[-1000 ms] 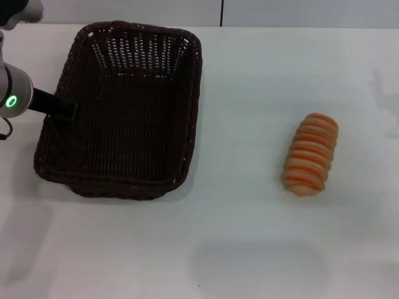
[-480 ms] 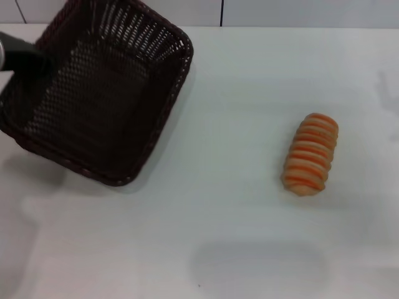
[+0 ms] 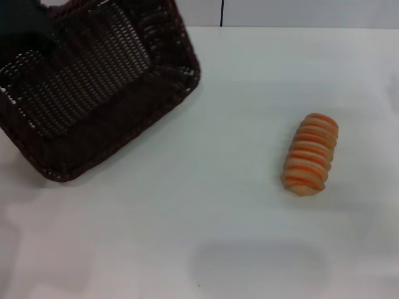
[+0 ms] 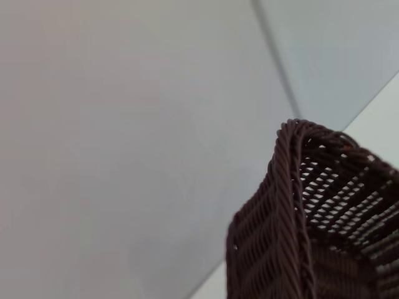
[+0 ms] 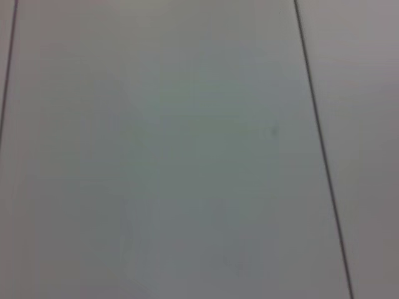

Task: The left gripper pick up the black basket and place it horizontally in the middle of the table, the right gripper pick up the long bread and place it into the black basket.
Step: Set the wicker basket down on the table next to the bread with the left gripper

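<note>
The black basket [image 3: 93, 87] hangs tilted above the table's [image 3: 206, 237] far left, with its open side facing the head camera. My left gripper [image 3: 26, 30] shows as a dark shape at the top left corner, shut on the basket's rim. The left wrist view shows one braided corner of the basket [image 4: 293, 205] against a grey wall. The long bread [image 3: 310, 154] lies on the table at the right, pale tan with orange ridges, well apart from the basket. My right gripper is out of view.
A grey wall with a dark vertical seam [image 3: 222, 12] runs behind the table's far edge. The right wrist view shows only grey panels with thin seams [image 5: 318, 143].
The basket has been lifted off the table by my left gripper, tilted and turned, with its near end swinging left. The bread has not moved.
</note>
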